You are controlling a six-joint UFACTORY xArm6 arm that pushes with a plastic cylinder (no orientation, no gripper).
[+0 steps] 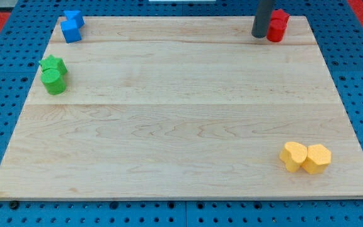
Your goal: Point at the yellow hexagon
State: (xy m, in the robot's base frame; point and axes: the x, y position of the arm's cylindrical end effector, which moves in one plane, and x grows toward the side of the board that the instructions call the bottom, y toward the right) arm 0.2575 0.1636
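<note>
— Yellow hexagon (317, 158), where is it?
— Down at the view's bottom right, near the desk's (169, 113) edge, touching a yellow heart block (293, 156) on its left.
— And the rod?
— My tip (259, 35) is up at the view's top, just beside the red blocks (277, 25), well apart from the yellow ones.
— Any pincer?
— None shows, just a dark rod.
— Room to move?
— Lots. Blue blocks (72, 26) sit in the top left corner, green ones (54, 74) by the left edge.

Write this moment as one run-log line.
my tip: view's top right, beside red blocks | yellow hexagon: bottom right, touching yellow heart | pointing: not yet
</note>
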